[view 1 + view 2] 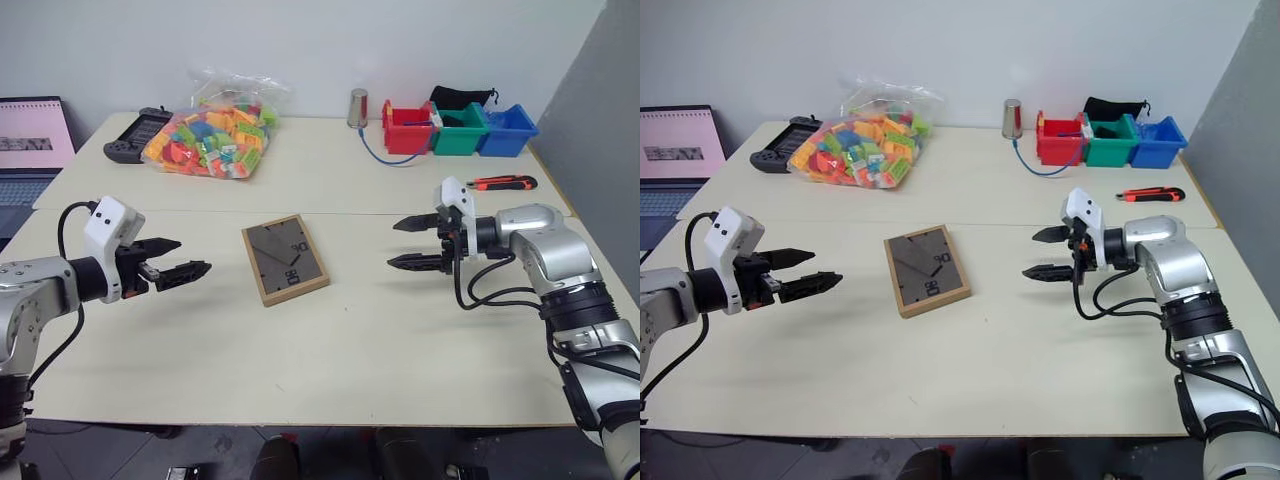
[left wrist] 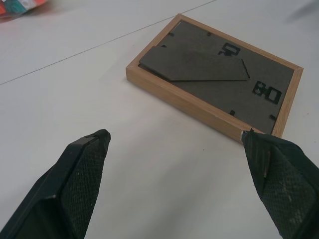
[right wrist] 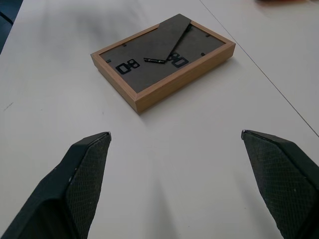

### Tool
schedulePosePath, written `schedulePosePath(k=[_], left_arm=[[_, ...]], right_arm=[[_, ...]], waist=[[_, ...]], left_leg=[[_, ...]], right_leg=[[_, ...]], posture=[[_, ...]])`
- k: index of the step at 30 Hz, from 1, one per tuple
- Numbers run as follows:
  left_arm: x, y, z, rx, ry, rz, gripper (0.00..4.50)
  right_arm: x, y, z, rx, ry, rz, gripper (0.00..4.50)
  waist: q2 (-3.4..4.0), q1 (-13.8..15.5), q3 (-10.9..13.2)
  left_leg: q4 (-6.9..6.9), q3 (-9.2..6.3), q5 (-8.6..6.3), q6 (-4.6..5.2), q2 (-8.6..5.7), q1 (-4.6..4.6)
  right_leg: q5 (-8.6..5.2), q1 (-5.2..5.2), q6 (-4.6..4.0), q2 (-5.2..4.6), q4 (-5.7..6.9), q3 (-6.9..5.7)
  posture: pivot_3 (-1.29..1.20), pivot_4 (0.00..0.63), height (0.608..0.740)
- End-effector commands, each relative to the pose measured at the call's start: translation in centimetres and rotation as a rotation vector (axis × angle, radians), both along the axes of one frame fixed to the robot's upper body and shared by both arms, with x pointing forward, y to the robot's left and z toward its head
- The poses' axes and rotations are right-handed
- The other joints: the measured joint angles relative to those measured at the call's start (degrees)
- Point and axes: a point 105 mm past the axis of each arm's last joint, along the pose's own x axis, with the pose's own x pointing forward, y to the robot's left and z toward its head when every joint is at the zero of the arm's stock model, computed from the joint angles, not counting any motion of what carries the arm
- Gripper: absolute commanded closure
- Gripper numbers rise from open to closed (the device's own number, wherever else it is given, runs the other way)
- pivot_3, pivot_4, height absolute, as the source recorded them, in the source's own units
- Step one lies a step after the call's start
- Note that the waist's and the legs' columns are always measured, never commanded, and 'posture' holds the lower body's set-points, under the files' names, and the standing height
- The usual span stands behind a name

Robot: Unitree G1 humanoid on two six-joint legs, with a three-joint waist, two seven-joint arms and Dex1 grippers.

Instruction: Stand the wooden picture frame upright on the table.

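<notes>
The wooden picture frame (image 1: pixel 285 259) lies flat on the table (image 1: pixel 330 340), face down, its dark back panel and folded black stand up. It sits between my two grippers. My left gripper (image 1: pixel 182 258) hovers to the frame's left, open, pointing at it with nothing between the fingers. My right gripper (image 1: pixel 410 243) hovers to the frame's right, open too, one finger above the other, pointing left at the frame. In the left wrist view the frame (image 2: pixel 214 82) lies just beyond the fingertips (image 2: pixel 97 142); in the right wrist view the frame (image 3: pixel 162 62) lies farther off.
A bag of coloured bricks (image 1: pixel 215 135) and a black handheld device (image 1: pixel 138 133) lie at the back left. Red, green and blue bins (image 1: pixel 455 128), a metal cup (image 1: pixel 358 107) and a red utility knife (image 1: pixel 502 183) sit at the back right. A laptop (image 1: pixel 30 140) stands off the left edge.
</notes>
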Motion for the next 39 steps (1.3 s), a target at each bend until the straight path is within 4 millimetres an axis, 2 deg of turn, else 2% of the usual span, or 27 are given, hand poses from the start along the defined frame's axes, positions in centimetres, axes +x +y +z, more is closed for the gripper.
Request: schedulePosePath(k=[1,5,9,17,18,21,28,29,35,38,39], left_arm=[[-0.3,0.3,2.2,0.026,-0.068,0.0,0.0],[-0.7,0.5,1.6,0.057,-0.049,-0.004,0.0],[-0.4,1.2,2.0,0.004,-0.057,0.039,0.0],[-0.4,1.1,2.3,-0.049,-0.067,0.038,0.0],[-0.4,1.1,2.2,-0.055,-0.063,0.04,0.0],[0.1,1.2,1.9,-0.057,-0.073,0.064,0.48],[2.5,1.9,-1.1,-0.018,-0.089,0.154,2.16],[2.9,1.8,-1.5,-0.015,-0.09,0.161,2.49],[5.5,0.0,-3.4,-0.015,-0.115,0.176,3.77],[6.7,-1.2,-4.2,-0.022,-0.119,0.18,4.46],[6.9,-1.6,-4.4,-0.023,-0.118,0.172,4.49]], right_arm=[[0.3,0.3,1.5,0.019,-0.056,0.012,0.06],[0.3,0.6,1.6,0.032,-0.041,0.02,0.06],[1.0,0.3,1.6,0.026,-0.057,-0.006,0.06],[1.4,0.6,1.7,0.045,-0.055,-0.021,0.06],[1.5,0.7,1.7,0.05,-0.053,-0.029,0.23],[2.0,1.1,1.0,0.04,-0.054,-0.051,0.75],[4.0,3.7,-1.3,0.013,-0.086,-0.136,2.6],[4.4,4.0,-1.5,0.009,-0.095,-0.151,2.98],[5.8,6.4,-2.9,-0.02,-0.136,-0.192,4.41],[5.9,8.1,-3.7,-0.028,-0.145,-0.187,4.5],[6.0,8.6,-3.9,-0.027,-0.147,-0.191,4.5]], waist=[[0.0,0.0,0.0],[0.01,-0.1,0.0],[0.01,-0.1,0.0],[0.01,-0.1,0.0],[0.01,-0.1,0.0],[0.01,-0.1,0.0],[0.01,-0.1,0.0],[0.01,-0.1,0.0],[-0.01,0.0,0.0],[-0.01,-0.1,0.0],[-0.01,-0.1,0.0]], left_leg=[[0.0,0.0,0.0,0.0,0.0,0.0],[0.0,0.01,0.0,0.0,0.0,0.01],[0.0,0.0,0.0,0.0,0.01,0.0],[0.01,0.01,0.0,0.0,0.01,0.0],[0.01,0.01,0.0,0.0,0.0,0.0],[0.01,0.01,0.0,0.0,0.01,0.02],[0.06,0.01,0.0,0.0,0.0,0.04],[0.06,0.01,0.0,0.0,0.01,0.03],[0.08,-0.01,0.01,-0.01,0.0,0.0],[0.08,-0.02,0.01,-0.01,-0.01,0.01],[0.09,-0.02,0.01,-0.02,-0.02,0.01]], right_leg=[[0.0,0.0,0.0,0.0,0.0,0.0],[0.0,0.0,0.0,0.01,0.01,0.01],[-0.01,-0.01,-0.01,0.0,0.02,-0.01],[-0.01,-0.01,-0.01,0.0,0.03,0.0],[-0.01,-0.01,-0.01,0.0,0.03,0.0],[-0.01,-0.01,-0.01,0.0,0.05,0.0],[0.0,0.0,-0.01,0.0,0.15,0.0],[0.0,-0.02,-0.01,0.01,0.13,0.0],[0.01,-0.01,-0.02,-0.01,0.14,-0.03],[0.01,0.01,-0.02,-0.02,0.17,-0.03],[0.02,0.01,-0.02,-0.02,0.19,-0.02]], posture=[[0.0,0.15,0.74],[0.0,0.15,0.74],[0.0,0.15,0.74],[0.0,0.15,0.74],[0.0,0.15,0.74],[0.0,0.15,0.74],[0.0,0.15,0.74],[0.0,0.15,0.74],[0.0,0.15,0.74],[0.0,0.15,0.74],[0.0,0.15,0.74]])
